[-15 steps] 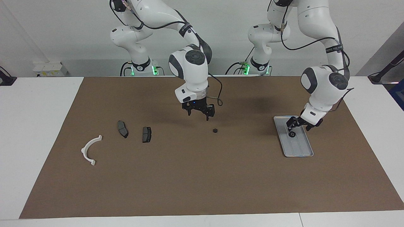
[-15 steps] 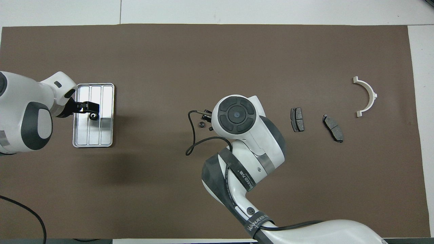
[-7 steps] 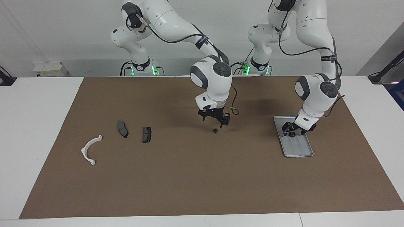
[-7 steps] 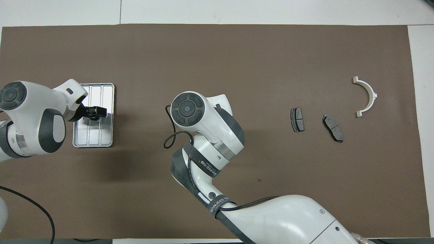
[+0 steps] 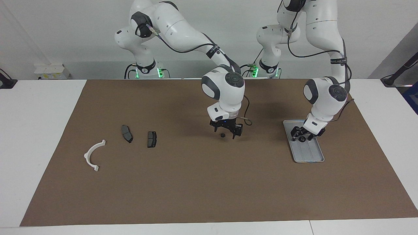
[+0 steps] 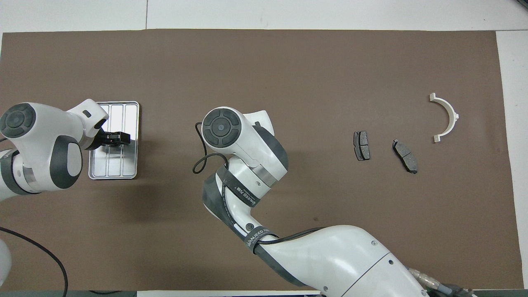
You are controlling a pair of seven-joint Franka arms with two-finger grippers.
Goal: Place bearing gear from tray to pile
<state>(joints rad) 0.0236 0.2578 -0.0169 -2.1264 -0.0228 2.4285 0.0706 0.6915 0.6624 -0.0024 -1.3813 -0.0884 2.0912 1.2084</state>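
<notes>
A: Facing view: right gripper point(image 5: 226, 131) has come down since a second ago. It was up over bare mat between the pads and the small gear; now its fingers sit spread either side of the small black gear point(image 5: 222, 135) in the middle of the desk point(image 5: 39, 130). No squeeze visible yet.

B: And overhead?

A: Overhead, the right arm's wrist housing covers that gear completely. A second ago the gear still showed beside the wrist. The arm has swung toward the left arm's end.

B: Left side?

A: Left gripper point(image 5: 300, 135) is low over the tray point(image 5: 308, 156), at the end nearer the robots. A second gear point(image 5: 303, 139) sits between its fingers on the tray. It's not pinched yet, just framed. It has stayed in place compared with a second ago. Overhead, the left gripper point(image 6: 116, 139) hides that gear, though it was visible earlier; tray point(image 6: 131, 165) hasn't moved.

B: Pile?

A: Unchanged. White curved piece point(image 5: 94, 155) near the right arm's end, two dark pads beside it: one pad point(image 5: 126, 133) and another pad point(image 5: 152, 139), all apart from each other on the brown mat point(image 5: 196, 189). Same in overhead: arc point(image 6: 446, 117), pads point(image 6: 404, 155) and point(image 6: 361, 145). Middle gear lies well apart from the pile, between it and the tray.
</notes>
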